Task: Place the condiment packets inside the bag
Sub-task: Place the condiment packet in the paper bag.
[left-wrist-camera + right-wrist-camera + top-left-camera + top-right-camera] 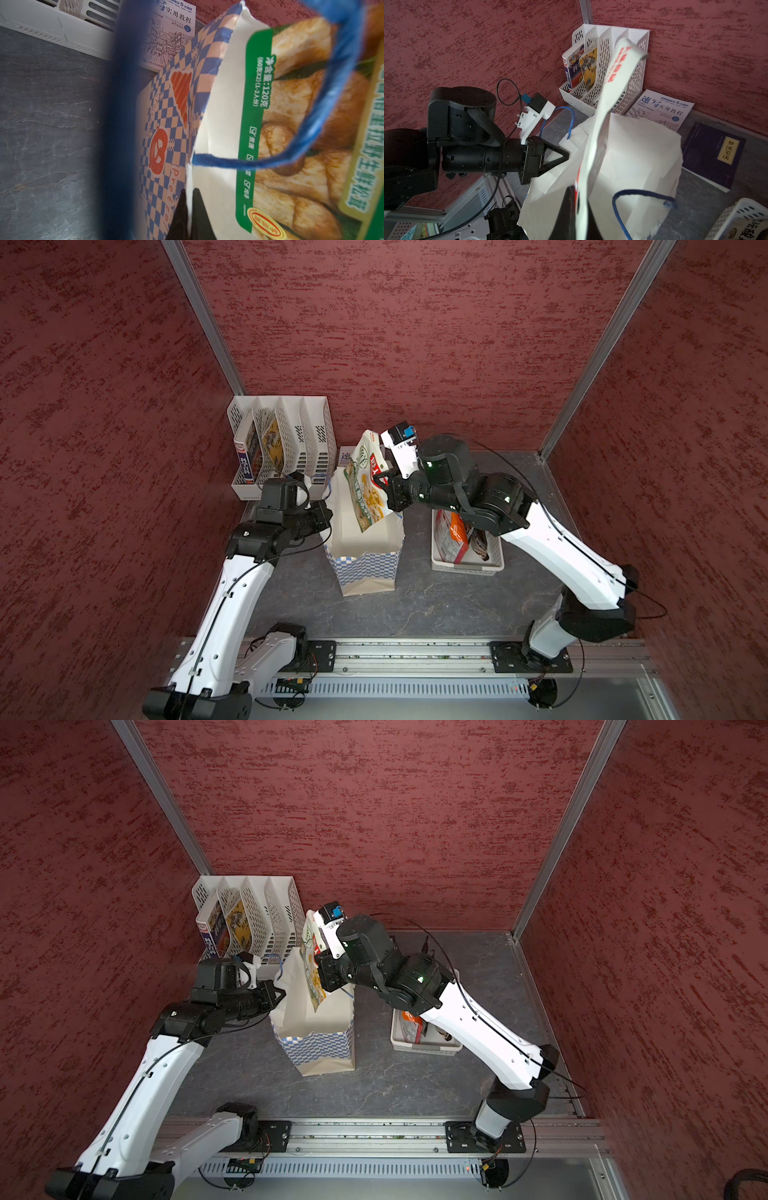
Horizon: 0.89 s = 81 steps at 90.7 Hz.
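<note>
The checkered paper bag (365, 568) (320, 1048) stands open mid-table. My left gripper (328, 506) (282, 992) is shut on its left rim; in the left wrist view the black fingertips (188, 192) pinch the white edge beside the checkered outside (164, 108). My right gripper (380, 479) (318, 965) (579, 191) is shut on a white-green condiment packet (365, 489) (311, 973) (301, 124) (612, 83). The packet hangs tilted over the bag's mouth, its lower end inside. More packets, orange-white (455, 531) and black (482, 545), stand in the white basket (465, 568) (424, 1048).
A white slotted file rack (291, 439) (257, 915) holding books stands at the back left corner. Behind the bag lie a white sketch book (660, 110) and a dark blue book (714, 153). Red walls close in three sides. A blue cord handle (311, 135) loops before the packet.
</note>
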### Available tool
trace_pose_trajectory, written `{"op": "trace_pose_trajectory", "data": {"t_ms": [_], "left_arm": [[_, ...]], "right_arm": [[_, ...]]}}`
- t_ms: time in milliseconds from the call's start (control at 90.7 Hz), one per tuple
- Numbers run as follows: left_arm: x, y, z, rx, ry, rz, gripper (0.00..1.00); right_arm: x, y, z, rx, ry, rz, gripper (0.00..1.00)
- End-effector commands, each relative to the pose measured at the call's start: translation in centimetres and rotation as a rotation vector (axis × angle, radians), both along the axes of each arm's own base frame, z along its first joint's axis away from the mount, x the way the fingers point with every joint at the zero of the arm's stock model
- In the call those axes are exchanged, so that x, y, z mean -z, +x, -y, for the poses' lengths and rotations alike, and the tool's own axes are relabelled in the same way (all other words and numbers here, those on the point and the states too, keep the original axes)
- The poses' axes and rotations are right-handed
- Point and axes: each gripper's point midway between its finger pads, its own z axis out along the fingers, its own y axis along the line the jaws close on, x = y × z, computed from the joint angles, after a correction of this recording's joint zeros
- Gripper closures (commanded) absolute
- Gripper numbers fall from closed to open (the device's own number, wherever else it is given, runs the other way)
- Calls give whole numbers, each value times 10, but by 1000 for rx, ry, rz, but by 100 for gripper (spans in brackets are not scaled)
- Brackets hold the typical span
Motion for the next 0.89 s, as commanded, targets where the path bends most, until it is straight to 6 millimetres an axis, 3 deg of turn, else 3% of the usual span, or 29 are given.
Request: {"op": "trace_pose_trajectory", "data": {"t_ms": [0, 209, 573, 882], "left_arm": [[-4, 2, -6, -24, 12, 30, 100], [-3, 2, -8, -35, 24, 28, 100], [-10, -11, -8, -19, 155, 0, 100], [-10, -6, 7, 24, 214, -5, 100]], "right_arm": [[-16, 1, 10, 48, 52, 14, 100], [0, 10, 24, 95, 32, -31, 100], [71, 50, 15, 79, 4, -243, 100], [105, 61, 20, 104, -17, -365, 97]]}}
